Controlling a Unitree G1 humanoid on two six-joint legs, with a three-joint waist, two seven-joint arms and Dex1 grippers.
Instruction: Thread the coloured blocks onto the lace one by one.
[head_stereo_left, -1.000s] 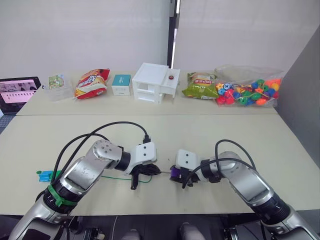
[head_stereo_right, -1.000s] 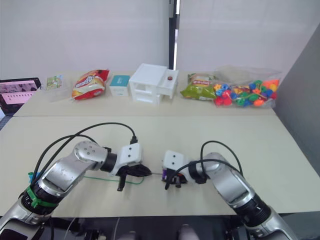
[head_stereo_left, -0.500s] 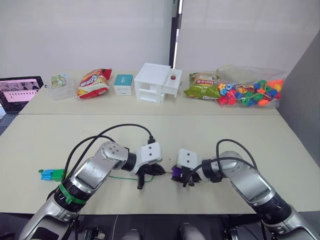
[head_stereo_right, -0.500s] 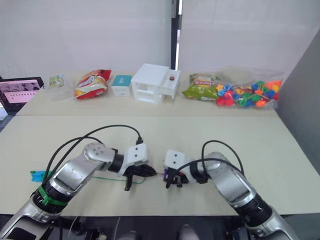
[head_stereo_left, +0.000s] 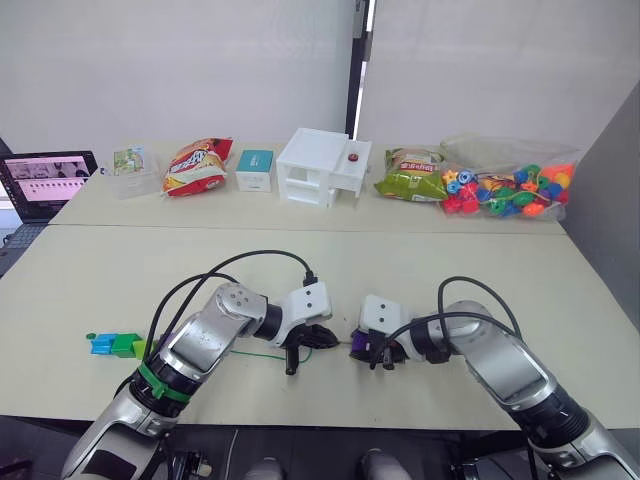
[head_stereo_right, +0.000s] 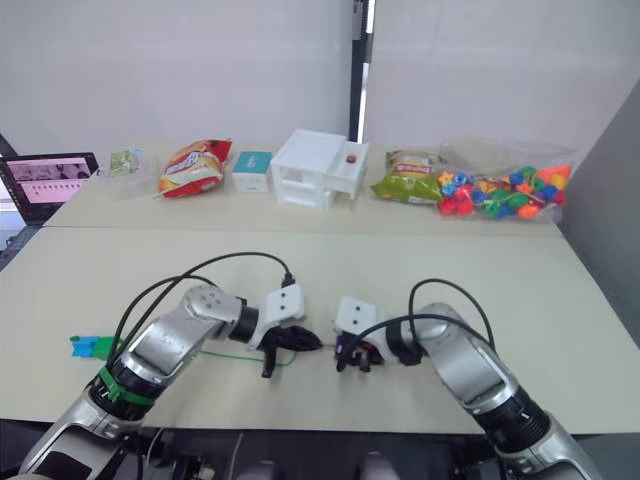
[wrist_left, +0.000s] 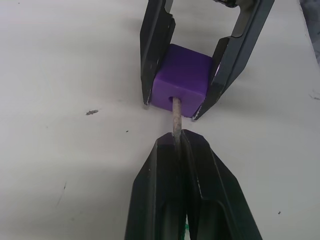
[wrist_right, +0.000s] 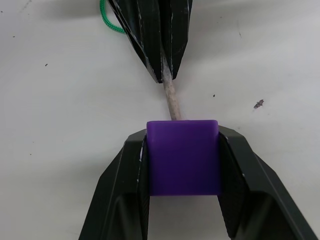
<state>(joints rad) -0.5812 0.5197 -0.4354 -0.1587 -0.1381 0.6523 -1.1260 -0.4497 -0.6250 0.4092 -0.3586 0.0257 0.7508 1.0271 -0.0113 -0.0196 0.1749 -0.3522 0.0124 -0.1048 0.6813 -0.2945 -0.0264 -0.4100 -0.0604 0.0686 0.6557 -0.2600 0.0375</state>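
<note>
My right gripper (wrist_right: 183, 136) is shut on a purple block (wrist_right: 183, 157), holding it just above the near middle of the table. My left gripper (wrist_left: 181, 137) is shut on the stiff pale tip (wrist_left: 176, 114) of the lace, and that tip enters the hole in the block's face. The green lace (head_stereo_left: 255, 353) trails left from the left gripper (head_stereo_left: 326, 338) along the table. A blue block (head_stereo_left: 100, 345) and a green block (head_stereo_left: 124, 344) lie together at the table's left, near the front edge.
Along the far table stand a laptop (head_stereo_left: 42, 182), snack bags (head_stereo_left: 197, 165), a small teal box (head_stereo_left: 255, 168), a white box (head_stereo_left: 322, 167), a green bag (head_stereo_left: 410, 177) and a clear bag of coloured beads (head_stereo_left: 505, 185). Black cables (head_stereo_left: 250, 262) arch over both arms.
The left gripper has moved right toward the right gripper, bringing the lace tip up to and into the purple block. The camera has also shifted.
</note>
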